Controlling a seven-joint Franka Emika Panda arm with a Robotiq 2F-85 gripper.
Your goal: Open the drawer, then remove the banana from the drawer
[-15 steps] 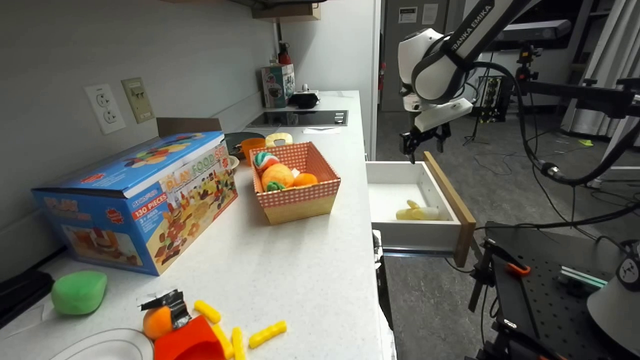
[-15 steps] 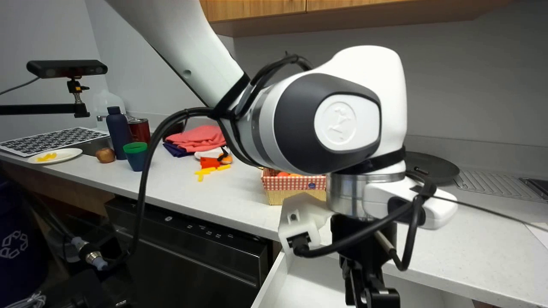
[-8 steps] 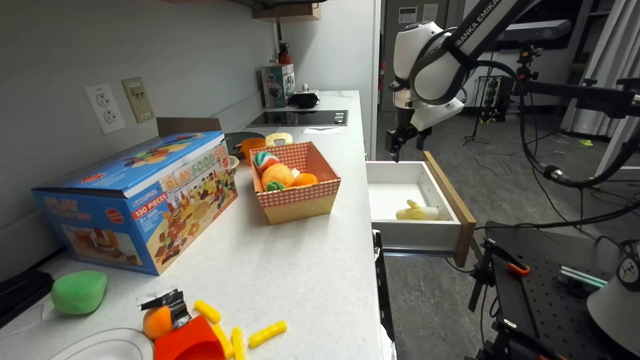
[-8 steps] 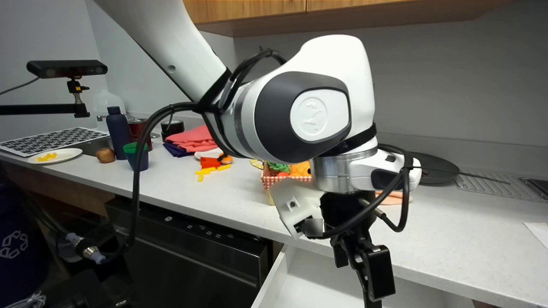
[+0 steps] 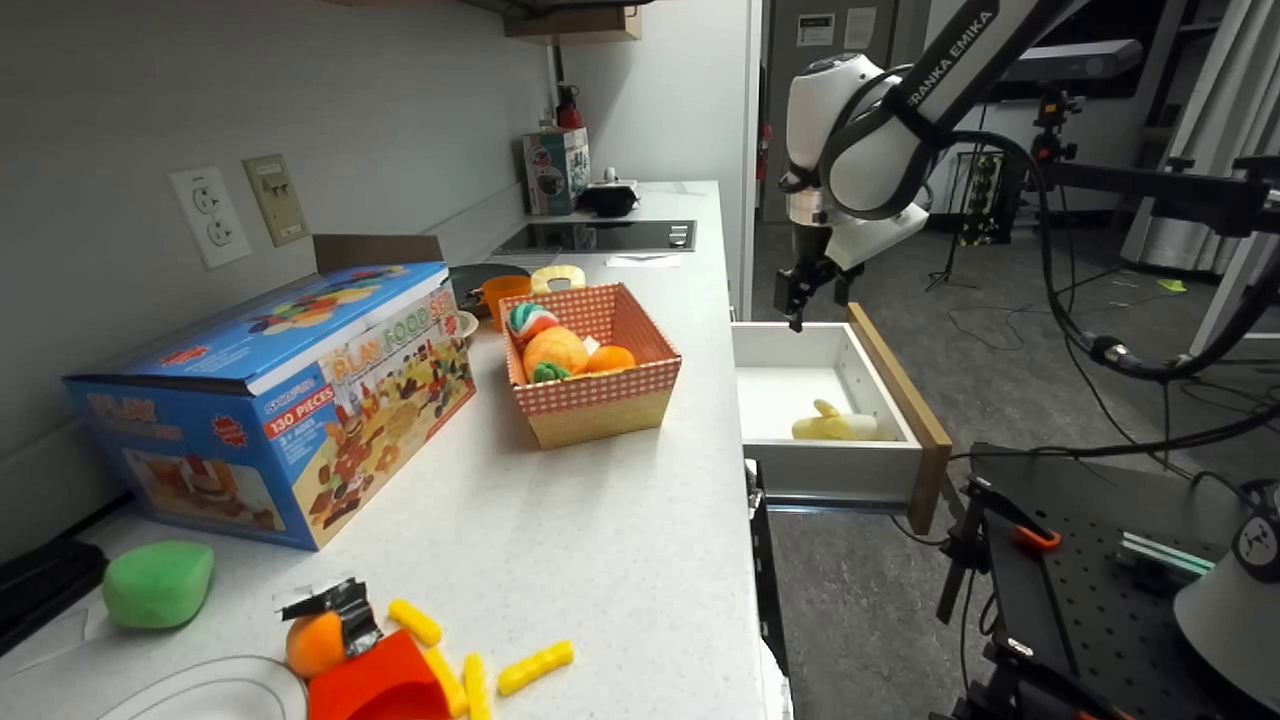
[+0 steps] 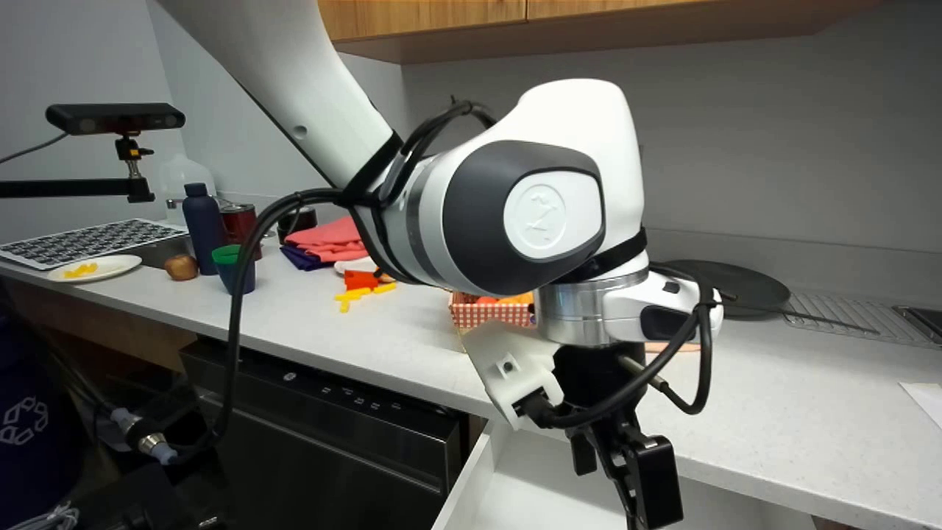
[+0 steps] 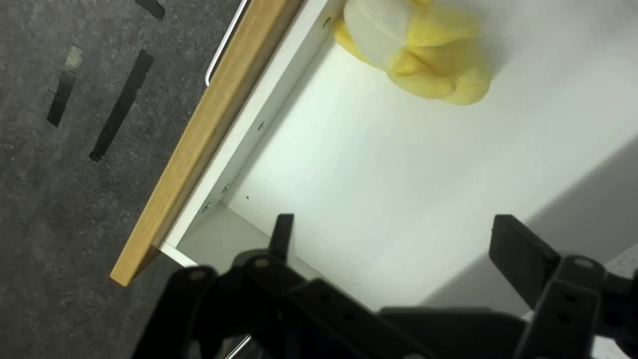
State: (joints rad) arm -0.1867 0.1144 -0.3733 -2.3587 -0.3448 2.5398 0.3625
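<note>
The drawer (image 5: 790,385) is pulled out below the counter, white inside with a wooden front. Its inside fills much of the wrist view (image 7: 398,159), and part of it shows at the bottom of an exterior view (image 6: 515,486). A plush yellow banana with a pale peeled part (image 5: 835,427) lies on the drawer floor near the front; it also shows at the top of the wrist view (image 7: 438,60). My gripper (image 7: 394,219) is open and empty, pointing down above the drawer. In an exterior view the gripper (image 5: 822,308) is above the drawer's far end, apart from the banana.
The counter (image 5: 600,530) runs along the drawer. On it stand a checkered basket (image 5: 600,410) of toy food, a play food box (image 5: 280,400) and a dark pan (image 6: 736,288). The drawer's wooden front (image 7: 199,144) and the counter edge flank the gripper.
The gripper has moved toward the counter over the last second, then slightly down in the last half second. The drawer and banana have not moved.
</note>
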